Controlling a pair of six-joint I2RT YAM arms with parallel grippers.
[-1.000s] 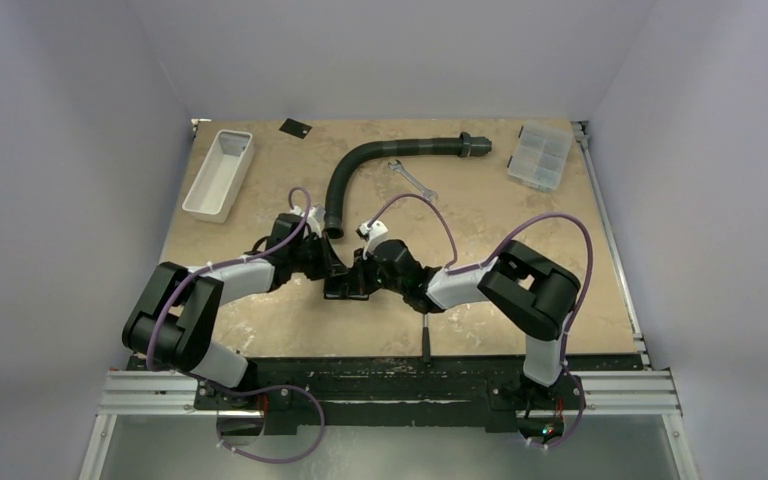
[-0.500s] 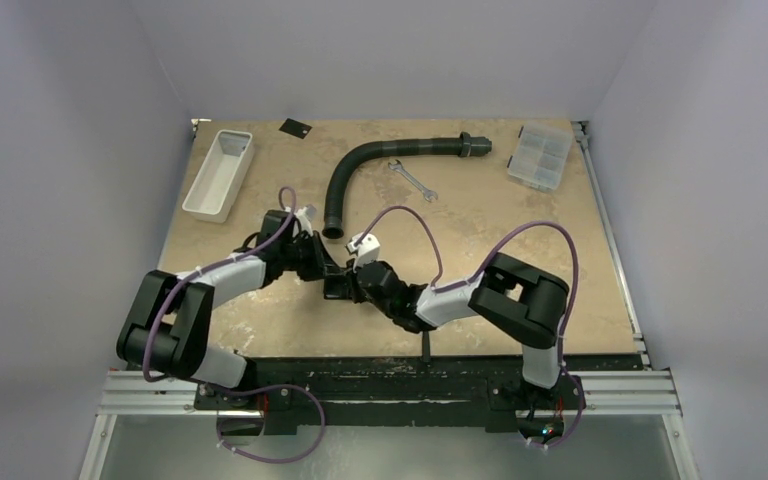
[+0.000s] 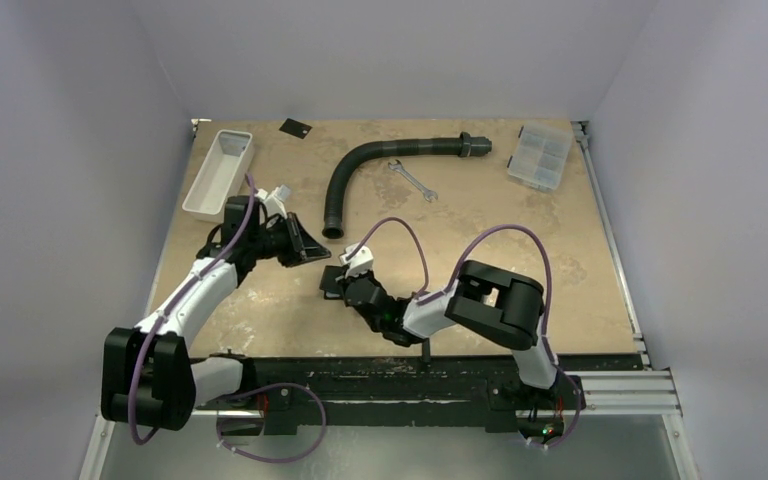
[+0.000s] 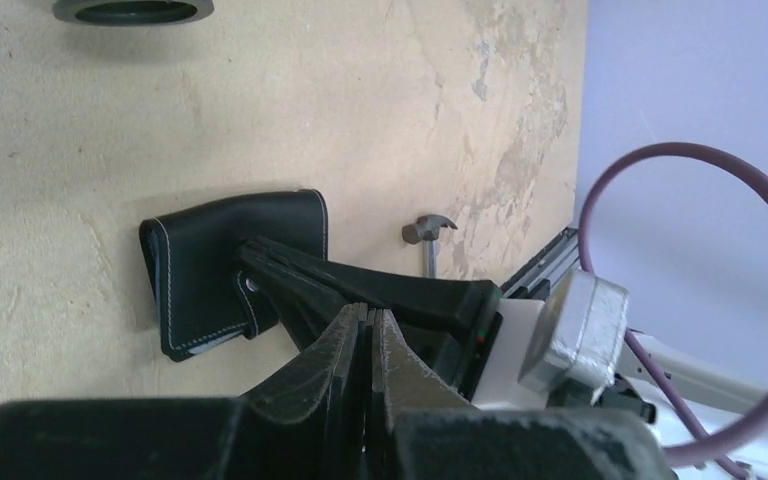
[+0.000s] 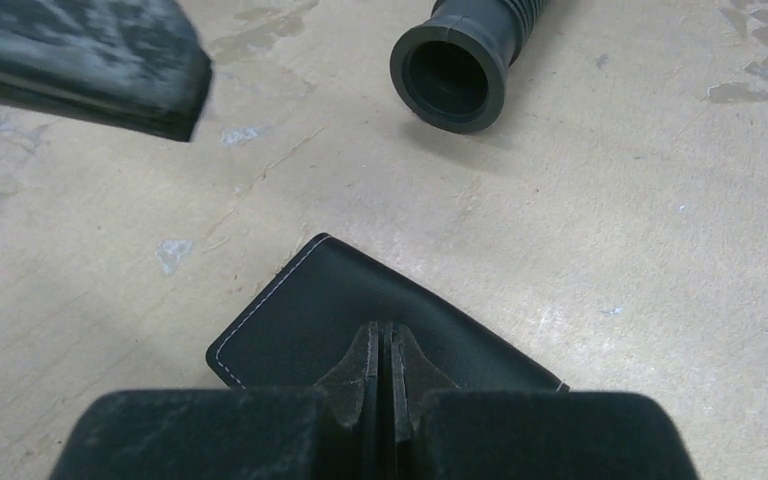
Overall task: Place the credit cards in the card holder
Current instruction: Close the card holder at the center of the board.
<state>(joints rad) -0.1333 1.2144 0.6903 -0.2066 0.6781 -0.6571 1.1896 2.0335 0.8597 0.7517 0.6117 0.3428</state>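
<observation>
Right pincer (image 5: 384,345): clenched, tips down on the card holder (image 5: 300,320), probably pinning it flat.
Card holder: folded shut mid-desk, toward the near edge.
Left pincer (image 4: 368,330): clenched, hovering left of the holder; whether a card sits inside, cannot tell.
Credit card (image 3: 293,127): alone at the desk's far edge, left of middle, not yet loaded.

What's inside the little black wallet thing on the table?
Nothing inside shows. The card holder lies folded shut, so only its stitched black outside is visible. The right gripper, closed, sits over its top. Whatever is inside is hidden.
</observation>
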